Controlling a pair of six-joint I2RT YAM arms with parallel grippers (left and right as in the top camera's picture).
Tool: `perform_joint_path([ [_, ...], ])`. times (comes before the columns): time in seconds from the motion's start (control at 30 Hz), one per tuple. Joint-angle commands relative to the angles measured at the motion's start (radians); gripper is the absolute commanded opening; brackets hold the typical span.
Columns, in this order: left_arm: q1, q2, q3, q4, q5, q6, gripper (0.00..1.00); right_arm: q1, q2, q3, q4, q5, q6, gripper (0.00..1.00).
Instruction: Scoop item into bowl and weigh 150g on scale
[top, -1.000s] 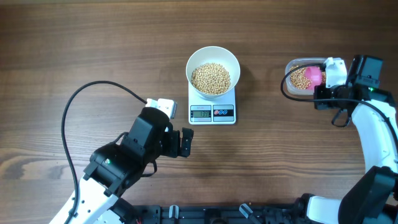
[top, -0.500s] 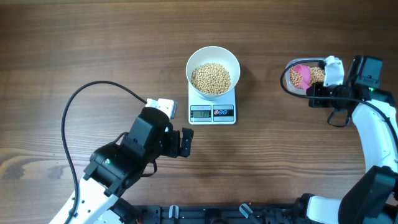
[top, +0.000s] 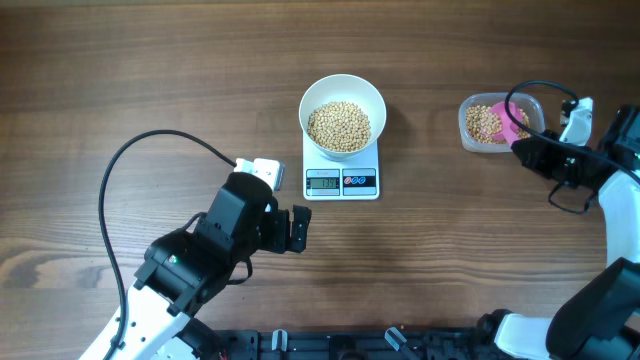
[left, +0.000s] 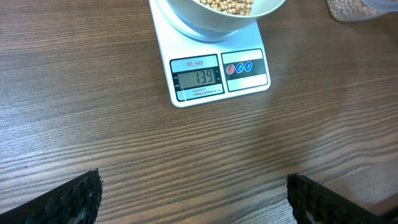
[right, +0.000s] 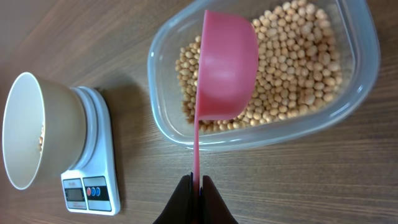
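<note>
Eleven grams short on the scale (left: 214, 78). Right of it, the right gripper (right: 198, 183), clamped on the pink scoop (right: 227, 68), dips at the tub (right: 273, 138); a small scoopful of beans (right: 292, 68) should do next.

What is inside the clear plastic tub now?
Tan beans lie in the tub, and the pink scoop, handle pinched by the right gripper, sits over them. Beans beneath the scoop, and its contents, are hidden.

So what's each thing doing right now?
scale: on, showing 139
white bowl: on the scale, holding soybeans
plastic tub: open, part full of soybeans
pink scoop: on edge over the tub
right gripper: shut on the pink scoop
left gripper: open, empty
</note>
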Motion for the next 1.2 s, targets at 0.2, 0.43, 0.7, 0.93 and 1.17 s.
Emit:
perform_joint_path([
  [0.2,-0.003,0.003,0.014,0.003,-0.017,0.012,1.0,-0.076,0.024,0.009,-0.005,-0.151,0.015,0.04],
  [0.43,-0.004,0.003,0.014,0.003,-0.017,0.012,1.0,-0.216,0.024,0.009,-0.005,-0.396,0.013,0.04],
  [0.7,-0.003,0.003,0.014,0.003,-0.017,0.012,1.0,-0.244,0.024,0.009,-0.013,-0.588,0.014,0.04],
  [0.93,-0.004,0.003,0.014,0.003,-0.017,0.012,1.0,-0.242,0.024,0.01,-0.013,-0.724,0.035,0.04],
  [1.17,-0.003,0.003,0.014,0.003,-0.017,0.012,1.0,-0.112,0.024,0.01,0.001,-0.745,0.081,0.04],
])
